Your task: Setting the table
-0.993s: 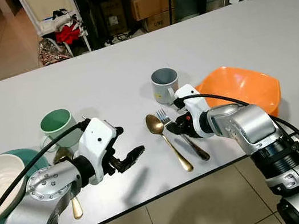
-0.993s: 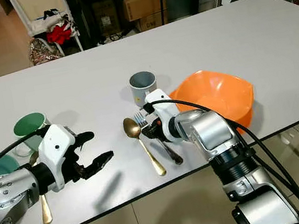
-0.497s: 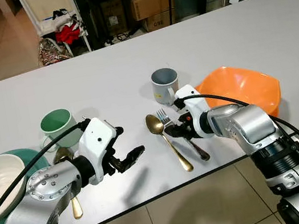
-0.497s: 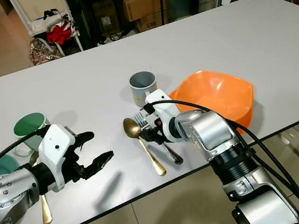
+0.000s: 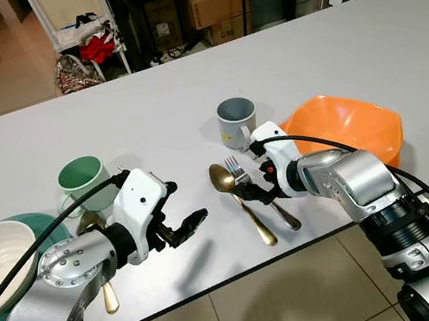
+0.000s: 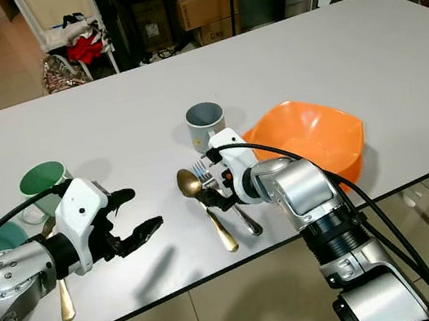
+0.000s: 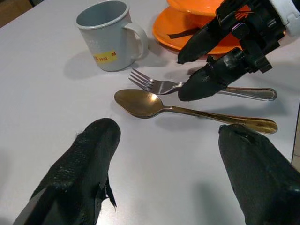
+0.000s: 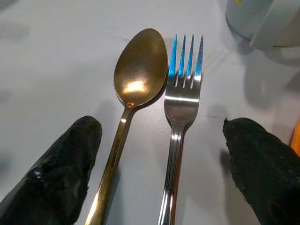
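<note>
Looking down from the head, the right gripper (image 5: 255, 191) hangs spread just over the fork (image 5: 264, 197) and gold spoon (image 5: 238, 198), which lie side by side on the table (image 5: 148, 114) between the grey mug (image 5: 237, 121) and its near edge; the left gripper (image 5: 183, 228) hovers spread, holding nothing. Its wrist view shows one right finger in front of the fork's neck. The right wrist view has both fingers straddling the cutlery, so arranging seems underway; closing on one piece should follow.
</note>
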{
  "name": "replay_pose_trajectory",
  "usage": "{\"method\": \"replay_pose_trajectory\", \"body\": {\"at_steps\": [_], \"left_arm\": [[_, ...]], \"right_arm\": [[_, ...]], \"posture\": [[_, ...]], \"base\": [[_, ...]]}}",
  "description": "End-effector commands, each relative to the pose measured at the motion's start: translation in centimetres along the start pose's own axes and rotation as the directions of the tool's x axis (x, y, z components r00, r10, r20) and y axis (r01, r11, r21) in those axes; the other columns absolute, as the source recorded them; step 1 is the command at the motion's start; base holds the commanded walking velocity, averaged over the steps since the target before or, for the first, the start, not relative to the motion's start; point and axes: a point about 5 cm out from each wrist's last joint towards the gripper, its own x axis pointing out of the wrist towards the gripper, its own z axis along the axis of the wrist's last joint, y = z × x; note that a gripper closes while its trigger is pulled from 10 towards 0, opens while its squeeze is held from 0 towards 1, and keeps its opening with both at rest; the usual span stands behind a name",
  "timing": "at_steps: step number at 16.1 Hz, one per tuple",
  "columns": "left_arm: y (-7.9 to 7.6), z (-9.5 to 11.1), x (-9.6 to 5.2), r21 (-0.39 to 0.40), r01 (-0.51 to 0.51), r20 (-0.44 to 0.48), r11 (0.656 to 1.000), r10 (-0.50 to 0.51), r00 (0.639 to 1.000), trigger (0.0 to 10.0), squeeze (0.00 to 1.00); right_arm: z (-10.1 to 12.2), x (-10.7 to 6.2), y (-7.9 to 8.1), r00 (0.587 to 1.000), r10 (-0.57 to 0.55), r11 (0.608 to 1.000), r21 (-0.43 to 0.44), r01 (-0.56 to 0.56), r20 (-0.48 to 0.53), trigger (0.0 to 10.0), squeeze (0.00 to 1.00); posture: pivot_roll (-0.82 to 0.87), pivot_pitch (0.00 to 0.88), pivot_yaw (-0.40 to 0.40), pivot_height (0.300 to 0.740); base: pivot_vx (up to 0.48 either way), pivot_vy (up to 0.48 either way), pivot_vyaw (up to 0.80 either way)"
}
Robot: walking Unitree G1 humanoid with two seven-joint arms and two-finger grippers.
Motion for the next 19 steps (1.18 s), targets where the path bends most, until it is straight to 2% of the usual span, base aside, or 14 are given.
{"method": "replay_pose_trajectory", "body": {"at_steps": [1, 2, 3, 8, 9, 10, 11, 12, 19], "left_arm": [[0.1, 0.0, 0.2, 0.006, -0.002, -0.007, 1.000, 0.002, 1.000, 10.0, 0.07], [0.1, 0.0, 0.1, 0.005, -0.003, -0.008, 1.000, 0.003, 1.000, 10.0, 0.07], [0.2, 0.0, 0.1, 0.005, -0.004, -0.009, 1.000, 0.004, 1.000, 10.0, 0.07], [0.2, 0.0, 0.1, 0.005, -0.005, -0.009, 1.000, 0.005, 1.000, 10.0, 0.07], [0.2, 0.1, 0.2, 0.005, -0.006, -0.008, 1.000, 0.006, 1.000, 10.0, 0.07], [0.2, 0.1, 0.2, 0.005, -0.006, -0.007, 1.000, 0.006, 1.000, 10.0, 0.07], [0.2, 0.1, 0.2, 0.004, -0.006, -0.007, 1.000, 0.006, 1.000, 10.0, 0.07], [0.2, 0.1, 0.2, 0.004, -0.006, -0.007, 1.000, 0.006, 1.000, 10.0, 0.07], [0.2, 0.1, 0.3, 0.002, 0.000, -0.010, 1.000, 0.000, 1.000, 10.0, 0.07]], "right_arm": [[0.4, 0.0, 0.1, 1.000, -0.008, 1.000, -0.019, 0.008, 0.001, 10.0, 1.00], [-0.4, 0.8, -0.3, 0.999, -0.034, 0.999, -0.027, 0.033, -0.042, 10.0, 0.00], [-1.6, 2.0, -0.7, 0.992, -0.068, 0.997, -0.045, 0.064, -0.106, 10.0, 0.00], [-1.6, 2.2, -0.7, 0.993, -0.064, 0.997, -0.044, 0.060, -0.103, 10.0, 0.00], [-1.4, 2.3, -0.8, 0.993, -0.062, 0.997, -0.045, 0.058, -0.101, 5.2, 0.00], [-1.4, 2.3, -0.9, 0.993, -0.064, 0.997, -0.049, 0.060, -0.101, 4.3, 0.00], [-1.4, 2.3, -0.9, 0.993, -0.066, 0.997, -0.054, 0.061, -0.102, 1.3, 0.00], [-1.4, 2.3, -0.9, 0.993, -0.066, 0.997, -0.055, 0.061, -0.102, 0.0, 0.00], [-1.2, 2.1, -0.6, 0.994, -0.048, 0.998, -0.040, 0.044, -0.095, 0.0, 0.00]], "posture": [[0.10, 0.000, 0.054, 0.740], [0.10, 0.000, 0.054, 0.740], [0.10, 0.000, 0.055, 0.740], [0.10, 0.000, 0.055, 0.740], [0.10, 0.000, 0.053, 0.740], [0.10, 0.000, 0.054, 0.740], [0.10, 0.000, 0.053, 0.740], [0.10, 0.000, 0.052, 0.740], [0.10, 0.000, 0.063, 0.740]], "base": [[0.000, 0.000, 0.00], [0.000, 0.000, 0.00], [0.000, 0.000, 0.00], [0.000, 0.000, 0.00], [0.000, 0.000, 0.00], [0.000, 0.000, 0.00], [0.000, 0.000, 0.00], [0.000, 0.000, 0.00], [0.000, 0.000, 0.00]]}}
